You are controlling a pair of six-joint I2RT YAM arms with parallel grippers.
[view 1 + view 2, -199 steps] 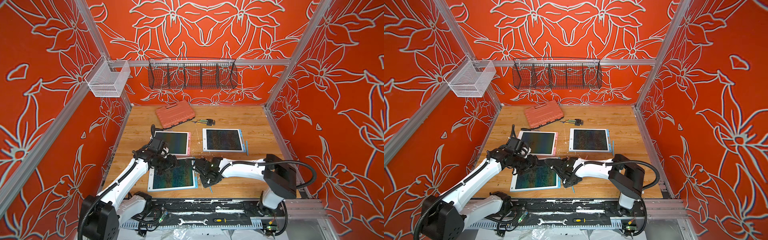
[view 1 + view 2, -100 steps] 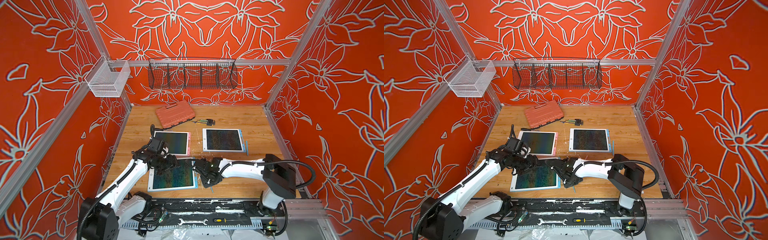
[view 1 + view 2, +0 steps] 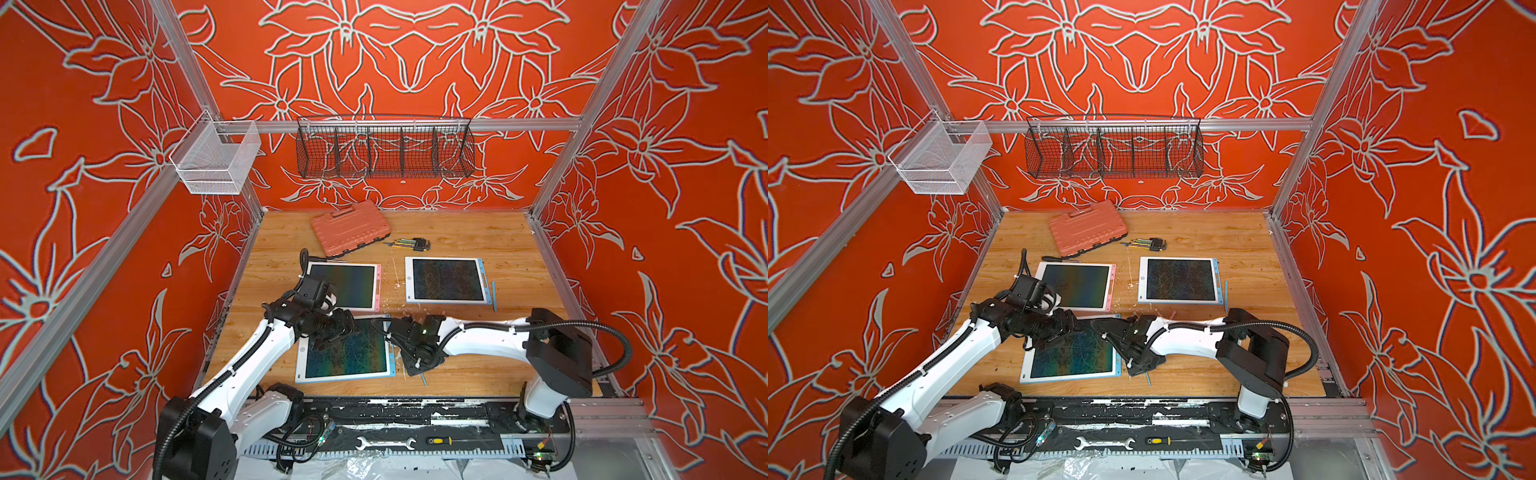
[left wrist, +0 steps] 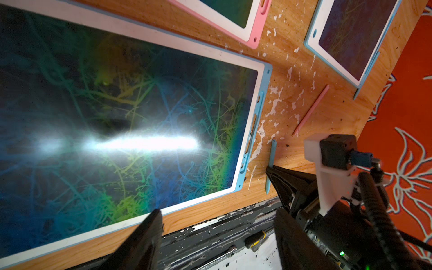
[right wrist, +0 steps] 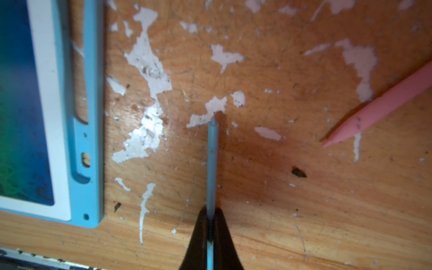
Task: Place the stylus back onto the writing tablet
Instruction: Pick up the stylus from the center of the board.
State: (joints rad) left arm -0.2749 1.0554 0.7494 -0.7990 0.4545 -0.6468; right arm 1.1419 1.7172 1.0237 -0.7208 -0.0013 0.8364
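Observation:
The writing tablet with a white frame and blue rim lies at the front of the wood table, its screen full of coloured scribbles. A thin blue stylus is pinched between the tips of my right gripper, which is shut on it. The stylus runs parallel to the tablet's slotted blue edge, a short way off it and low over the wood. In both top views one end sticks out below the gripper. My left gripper is open and empty over the middle of the tablet's back part.
A pink stylus lies on the wood beyond the blue one. Behind are a pink-rimmed tablet and a second blue-rimmed tablet with a blue stylus beside it. An orange case and hex keys sit at the back.

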